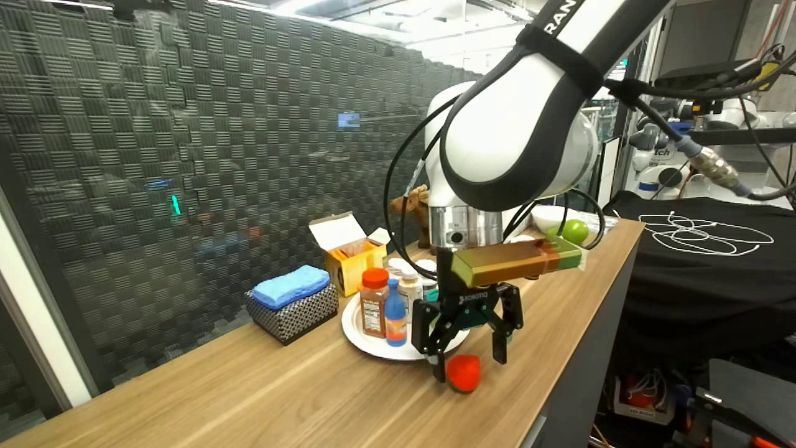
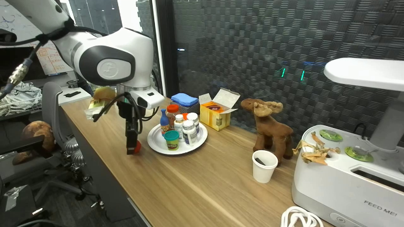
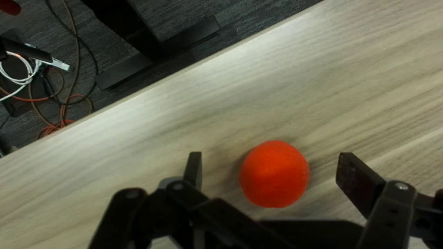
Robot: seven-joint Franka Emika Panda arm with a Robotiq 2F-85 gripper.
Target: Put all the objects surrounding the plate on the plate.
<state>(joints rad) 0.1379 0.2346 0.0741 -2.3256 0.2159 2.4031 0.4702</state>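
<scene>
The hand (image 3: 270, 175) is spread, 1 jaw each side of the red ball-like thing (image 3: 274, 174), which rests on the bench (image 3: 193, 114) touching neither; round from above, it should take a straight close. Rightward in an exterior view, the plate (image 2: 156, 143) bears a blue bottle (image 2: 164, 123), teal-lidded cup (image 2: 171, 140), brown jar (image 2: 172, 117) and 3 white bottles (image 2: 190, 134); the yellow carton (image 2: 217, 120) holds something orange (image 2: 215, 107), the paper cup (image 2: 263, 171) something dark (image 2: 259, 161).
</scene>
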